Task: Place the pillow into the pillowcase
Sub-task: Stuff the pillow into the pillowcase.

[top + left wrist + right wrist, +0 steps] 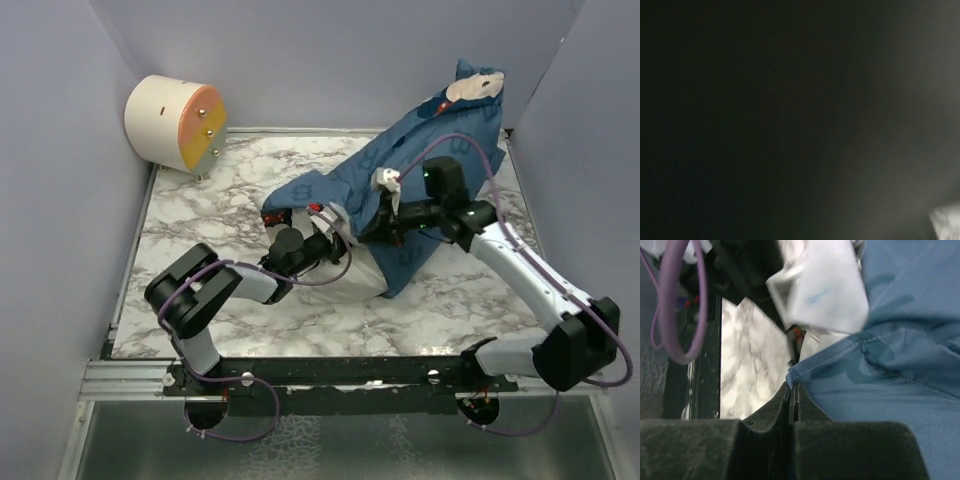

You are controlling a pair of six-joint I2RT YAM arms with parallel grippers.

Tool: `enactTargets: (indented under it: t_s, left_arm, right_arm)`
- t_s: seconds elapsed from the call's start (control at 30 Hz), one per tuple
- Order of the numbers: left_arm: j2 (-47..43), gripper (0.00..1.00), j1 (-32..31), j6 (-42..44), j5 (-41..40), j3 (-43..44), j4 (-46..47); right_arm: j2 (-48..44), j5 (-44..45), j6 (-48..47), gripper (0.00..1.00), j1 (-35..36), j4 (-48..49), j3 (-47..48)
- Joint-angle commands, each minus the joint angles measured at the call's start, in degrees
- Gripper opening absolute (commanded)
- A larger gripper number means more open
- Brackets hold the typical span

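— Looking from above, where is the pillowcase [420, 170]?

— Spread diagonally over the marbled surface [200, 220], from the far right corner, where it climbs the wall, down toward the middle. It is blue with darker printed letters.

— And the pillow [365, 272]?

— Mostly covered. A pale bulge shows at the near, lower end of the blue fabric, just beside the left arm's wrist. How far it sits inside the case I cannot tell.

— What is the right gripper [792, 402] doing?

— Its jaws are pressed together on a hem of the pillowcase; the wrist view shows the stitched blue edge pinched right where the two dark pads meet. In the overhead view it sits at the middle of the fabric [385, 215].

— The left gripper [322, 218]?

— It reaches in under the near edge of the blue cloth. Its own camera is almost wholly dark, with only a pale patch at the lower right corner. The jaws are nearly together; whether they hold cloth or pillow I cannot tell.

— Anything else on the surface?

— A cream cylinder [172, 122] with an orange face lies on its side in the far left corner, well apart from both arms.
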Motion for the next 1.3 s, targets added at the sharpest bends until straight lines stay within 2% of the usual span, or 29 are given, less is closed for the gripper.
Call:
enactTargets:
  t_s: [0.0,0.13,0.23,0.27,0.33,0.4,0.6,0.67,0.83,0.97,1.03,1.1,1.27]
  left_arm:
    - [13.39,0.0,2.89,-8.77,-1.83,0.87,11.29]
    - [15.21,0.0,2.26,-9.11,-2.22,3.07,12.09]
    - [12.52,0.0,1.83,-7.09,-2.5,0.49,11.9]
    - [11.57,0.0,1.83,-6.46,-2.45,-0.95,12.02]
    - [9.95,0.0,1.84,-5.37,-2.15,-3.53,12.19]
    - [8.84,0.0,1.76,-4.42,-1.43,-5.24,12.05]
    - [9.73,0.0,-0.44,-2.9,0.89,-5.23,11.78]
    - [10.78,0.0,-1.24,-2.7,1.32,-4.53,11.67]
    - [12.32,0.0,-2.45,-2.52,1.69,-4.87,12.49]
    - [12.71,0.0,-2.59,-2.81,2.25,-5.68,13.36]
    - [12.89,0.0,-2.66,-2.8,2.4,-5.99,13.56]
    - [13.17,0.0,-2.82,-2.9,2.62,-6.13,13.91]
    - [13.63,0.0,-3.52,-2.8,2.5,-6.53,14.36]
  right_arm:
    - [0.12,-13.22,-5.33,0.01,4.29,-5.61,-11.55]
    - [2.4,-11.02,-17.28,0.01,4.25,-18.88,-6.49]
    - [-0.56,-6.38,-16.79,0.04,4.2,-18.61,-0.15]
    - [-2.59,-4.53,-15.46,0.12,4.19,-17.04,1.54]
    - [-4.93,0.12,-13.61,0.35,4.18,-15.17,5.72]
    - [-5.3,2.34,-14.64,0.5,4.11,-16.38,10.79]
    - [-1.7,10.99,-17.34,0.86,4.15,-18.51,21.99]
    - [0.31,16.53,-19.78,0.92,4.13,-18.13,23.27]
    - [7.7,24.55,-21.9,0.93,3.4,-20.13,25.64]
    - [11.78,24.11,-16.55,0.89,-0.43,-18.57,24.98]
    - [13.93,21.11,-12.74,0.85,-2.5,-18.41,25.23]
    - [15.45,18.45,-9.38,0.79,-2.93,-17.86,24.71]
    - [16.89,9.28,-4.26,0.5,-2.96,-15.95,21.96]
